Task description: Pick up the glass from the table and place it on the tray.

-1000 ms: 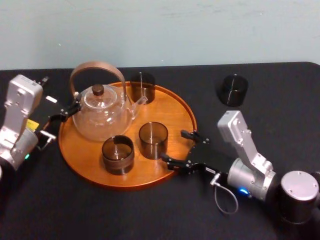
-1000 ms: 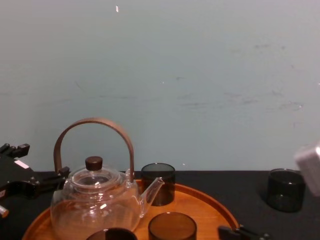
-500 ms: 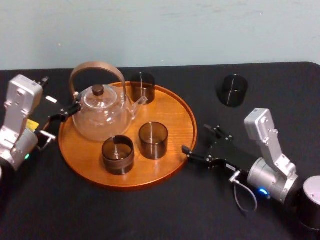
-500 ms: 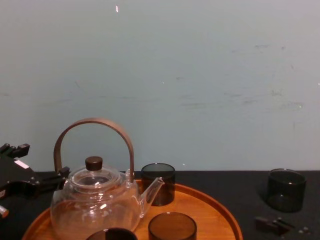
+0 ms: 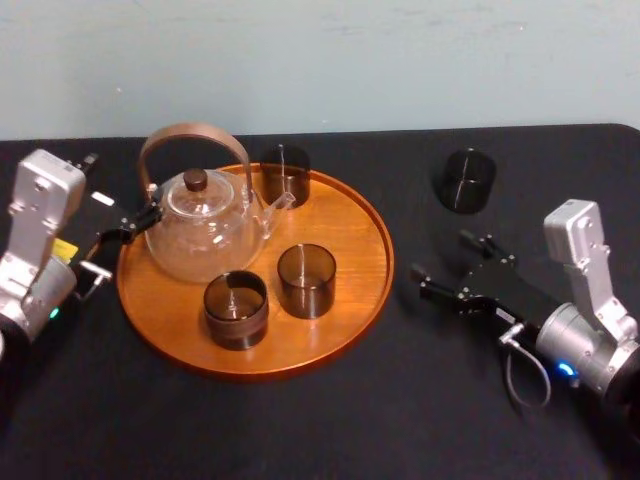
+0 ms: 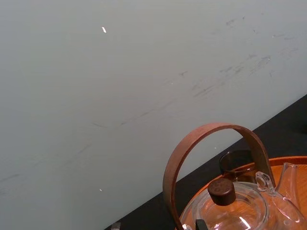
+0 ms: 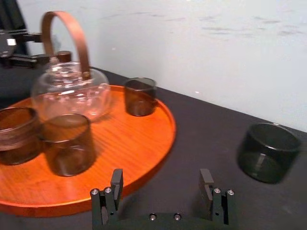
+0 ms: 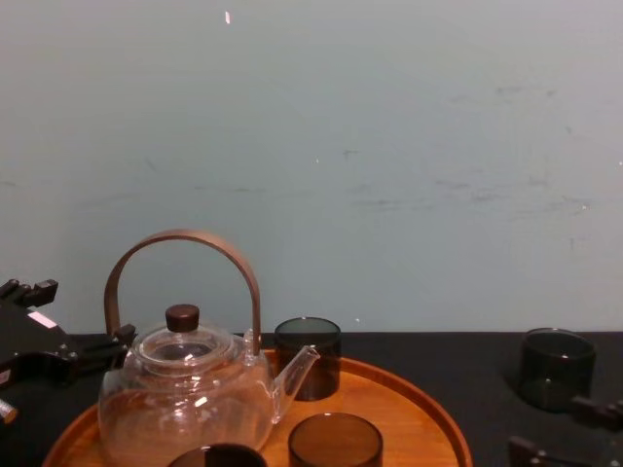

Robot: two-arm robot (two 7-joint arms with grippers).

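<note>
The right pincer (image 5: 440,255), wide and empty, is near the dark glass (image 5: 466,180); the left pincer (image 5: 115,190), wide, beside the teapot (image 5: 205,225)

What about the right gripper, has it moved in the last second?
Yes. In the head view the right gripper has drawn away from the rim of the tray, rightward, toward the glass standing off the tray; it is open.

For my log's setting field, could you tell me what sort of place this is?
Likely a robot test bench set for tea: a black table against a bare wall, a wooden tray with a glass teapot, the left gripper beside it.
</note>
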